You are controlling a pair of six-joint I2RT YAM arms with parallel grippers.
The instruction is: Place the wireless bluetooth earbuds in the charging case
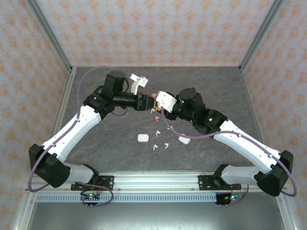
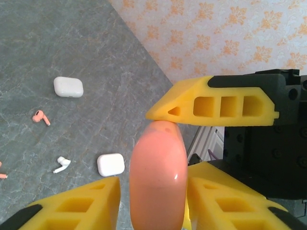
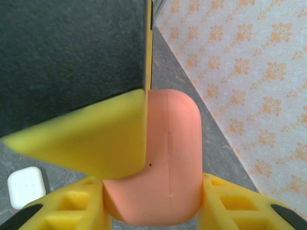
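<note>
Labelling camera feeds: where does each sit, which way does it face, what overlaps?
Top external: above, behind the bases, looking down on the dark marbled table; left arm, right arm show.
Left wrist: faces table and wall past yellow fingers of the left gripper.
Right wrist: faces table and wall past yellow fingers of the right gripper.
Shared: the pink rounded plastic case both grippers hold.

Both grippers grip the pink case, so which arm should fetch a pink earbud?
Probably the right. The left gripper has the pink case seated deep between its fingers, and the right gripper holds only its end.
</note>
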